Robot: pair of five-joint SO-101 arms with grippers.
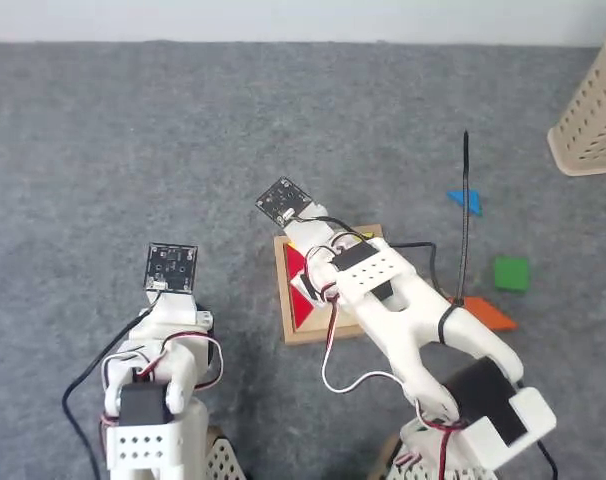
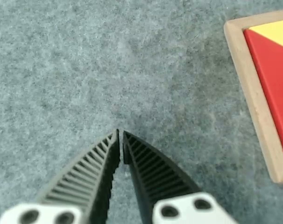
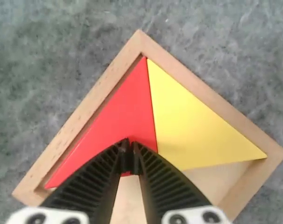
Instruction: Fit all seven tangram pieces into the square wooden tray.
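The square wooden tray (image 1: pixel 284 300) lies mid-table, with a large red triangle (image 1: pixel 300 288) and a large yellow triangle (image 3: pixel 193 126) flat inside it. In the right wrist view the red triangle (image 3: pixel 118 121) and the tray's rim (image 3: pixel 81 116) are plain. My right gripper (image 3: pixel 129 150) hangs shut over the red triangle's inner corner, holding nothing. My left gripper (image 2: pixel 120 137) is shut above bare carpet, left of the tray's rim (image 2: pixel 253 93). Loose pieces lie to the right: a blue triangle (image 1: pixel 466 200), a green square (image 1: pixel 511 273) and an orange piece (image 1: pixel 486 314).
A beige perforated container (image 1: pixel 593 110) stands at the far right edge. My right arm's thin black cable (image 1: pixel 464 215) rises between the tray and the loose pieces. Grey carpet (image 1: pixel 133 150) covers the table, wide open at left and back.
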